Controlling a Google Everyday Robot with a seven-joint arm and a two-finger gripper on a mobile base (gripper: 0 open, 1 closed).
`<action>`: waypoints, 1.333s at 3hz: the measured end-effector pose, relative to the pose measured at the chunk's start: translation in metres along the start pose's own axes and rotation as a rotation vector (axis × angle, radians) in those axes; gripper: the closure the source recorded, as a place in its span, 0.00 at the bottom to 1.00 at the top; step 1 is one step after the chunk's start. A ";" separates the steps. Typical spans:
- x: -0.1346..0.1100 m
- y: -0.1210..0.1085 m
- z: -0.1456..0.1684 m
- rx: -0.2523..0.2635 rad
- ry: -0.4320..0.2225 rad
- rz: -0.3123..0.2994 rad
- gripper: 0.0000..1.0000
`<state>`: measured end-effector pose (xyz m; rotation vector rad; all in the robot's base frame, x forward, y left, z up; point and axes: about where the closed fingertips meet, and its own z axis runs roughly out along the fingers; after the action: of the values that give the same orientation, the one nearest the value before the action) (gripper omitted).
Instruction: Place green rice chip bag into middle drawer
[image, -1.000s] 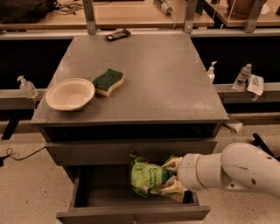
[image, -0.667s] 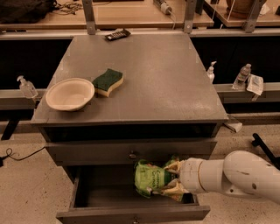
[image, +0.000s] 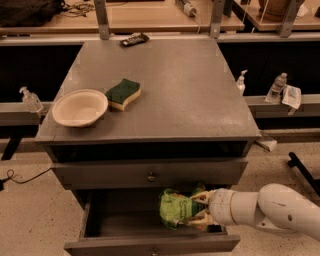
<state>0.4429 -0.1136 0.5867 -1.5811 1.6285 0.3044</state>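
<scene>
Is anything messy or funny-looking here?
Nothing is spilled or broken. The only odd thing is the green rice chip bag, scrunched in the gripper over the open middle drawer. The bowl and sponge sit tidily on the table.

Dim, warm indoor light from above.
The grey surface (image: 190, 85) carries a soft sheen. Below its overhang the middle drawer (image: 120, 222) lies in deep shadow, where the gripper (image: 195, 209) clasps the dully lit green rice chip bag (image: 174, 210).

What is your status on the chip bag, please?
Gripper at open middle drawer, jaws shut on green rice chip bag. Bag not yet released. Upper drawer front close above.
</scene>
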 end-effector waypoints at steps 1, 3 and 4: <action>0.021 0.003 0.013 -0.007 -0.016 0.011 1.00; 0.050 0.008 0.028 -0.011 -0.019 0.050 0.77; 0.056 0.010 0.030 -0.009 -0.014 0.060 0.53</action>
<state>0.4524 -0.1313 0.5261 -1.5360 1.6675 0.3544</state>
